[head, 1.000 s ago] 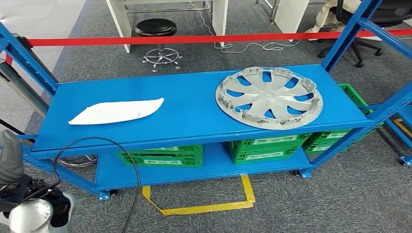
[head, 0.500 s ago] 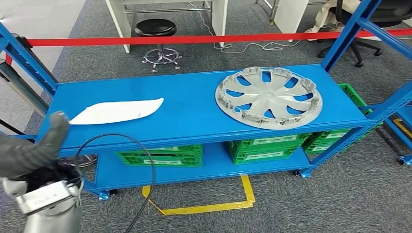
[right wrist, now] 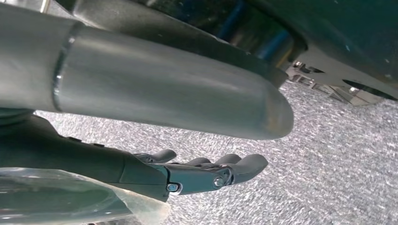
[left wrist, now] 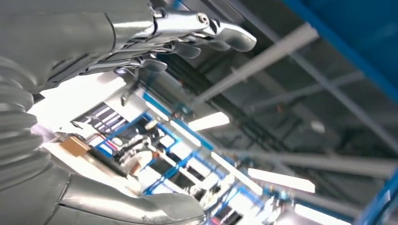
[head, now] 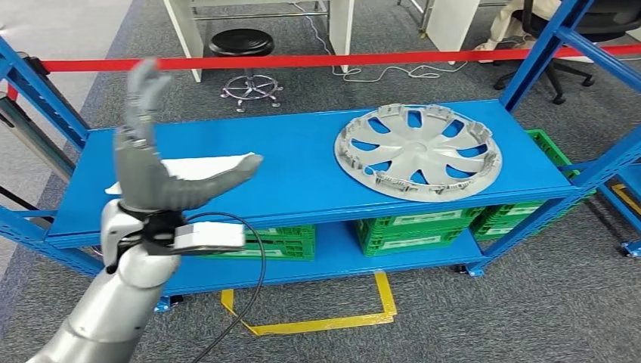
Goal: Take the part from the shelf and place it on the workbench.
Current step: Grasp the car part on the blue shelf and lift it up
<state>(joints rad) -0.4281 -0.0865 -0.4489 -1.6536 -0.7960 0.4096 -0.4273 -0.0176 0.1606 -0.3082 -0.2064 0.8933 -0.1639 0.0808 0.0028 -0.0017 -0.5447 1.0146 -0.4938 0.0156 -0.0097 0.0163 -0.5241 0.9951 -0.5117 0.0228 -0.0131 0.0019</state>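
Left hand is up in front of the blue shelf, fingers stretched apart and pointing upward, thumb jutting out toward the middle of the shelf, nothing in its grasp. From the left wrist view the same hand shows its fingers extended against a ceiling of beams and strip lights, holding nothing. Behind the hand in the head view, partly covered by it, lies a flat white part on the left half of the shelf's upper deck. Over on the right half of that deck sits the silver wheel cover, lying flat, well apart from the hand. Down at the right wrist view, the right hand hangs above grey carpet, fingers loosely extended with nothing between them. Green crates line the lower deck of the shelf. Yellow tape marks the carpet in front, a red barrier strip runs behind, with a black stool beyond it.
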